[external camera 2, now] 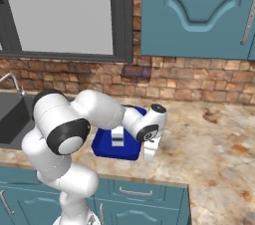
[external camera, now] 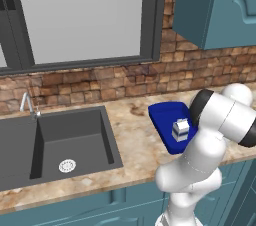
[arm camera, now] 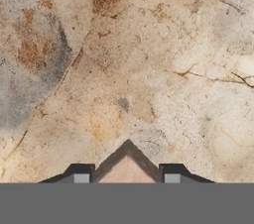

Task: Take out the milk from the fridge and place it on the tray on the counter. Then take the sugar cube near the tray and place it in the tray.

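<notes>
Your milk stands upright in the blue tray near the bench's front edge. Your hand is down at the bench beside the tray, its fingers pinching the sugar cube.

Glossy white rounded arm with black joint bands

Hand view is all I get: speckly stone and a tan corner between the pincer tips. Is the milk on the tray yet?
Observer: Yes, the milk stands upright on the blue tray.
Operator: Where's my pincer from the tray?
Observer: The pincer is low over the counter, just off the tray's right edge in the right base view.
Operator: What else is there?
Observer: A dark sink is set in the counter on the tray's other side.
</notes>
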